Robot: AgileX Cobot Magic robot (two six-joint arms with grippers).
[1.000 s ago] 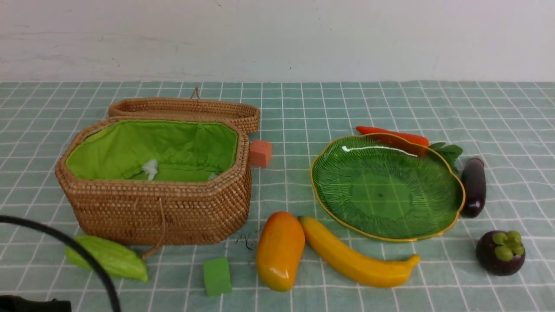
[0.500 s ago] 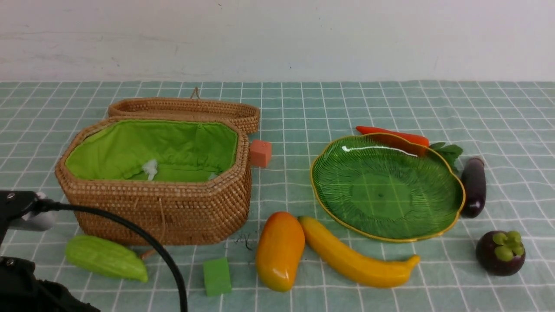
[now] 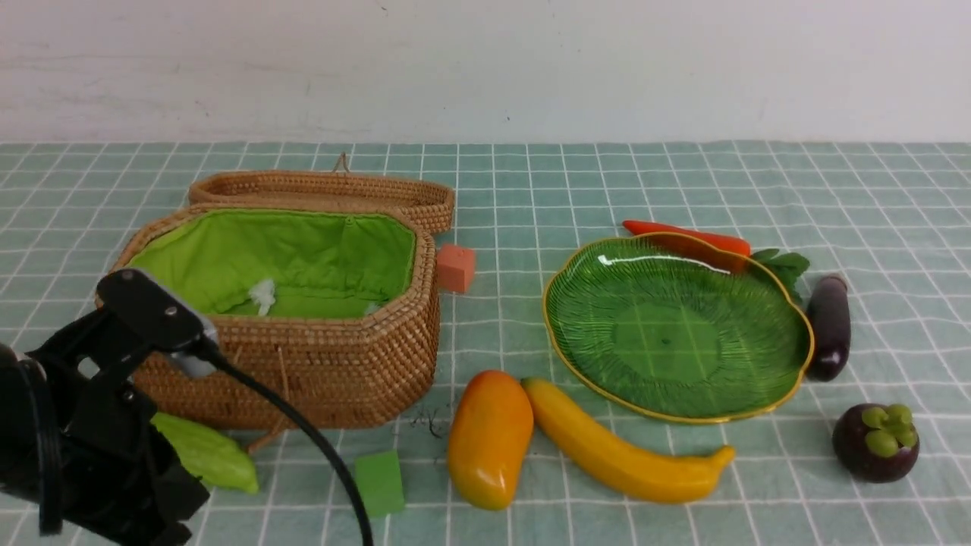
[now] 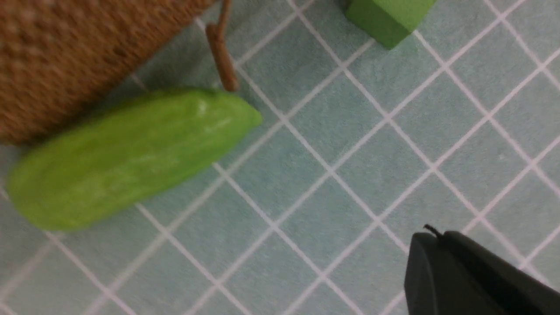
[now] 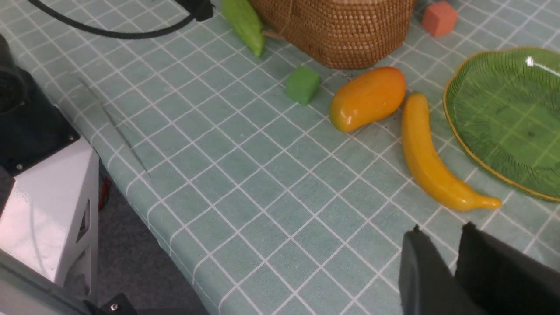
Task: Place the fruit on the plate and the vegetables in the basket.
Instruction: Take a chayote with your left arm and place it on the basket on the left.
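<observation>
The light green gourd (image 3: 208,456) (image 4: 127,157) lies on the cloth in front of the brown wicker basket (image 3: 303,364), whose lid is open. My left gripper (image 4: 431,238) hovers shut and empty a short way from the gourd's pointed end. The mango (image 3: 489,438) and banana (image 3: 622,455) lie side by side in front of the green plate (image 3: 785,383), which holds nothing. The mangosteen (image 3: 875,442), eggplant (image 3: 828,326) and carrot (image 3: 686,235) lie around the plate's right and far side. My right gripper (image 5: 442,229) stands slightly open and empty above the cloth near the banana's (image 5: 431,162) tip.
A green cube (image 3: 379,481) sits between the gourd and the mango. An orange cube (image 3: 455,267) rests by the basket's right side. My left arm (image 3: 98,432) and its cable cover the basket's front left corner. The table edge (image 5: 148,218) drops off near the robot base.
My left arm has swung up into the front view at bottom left and now covers part of the gourd and basket. The fruit and vegetables have not moved.
</observation>
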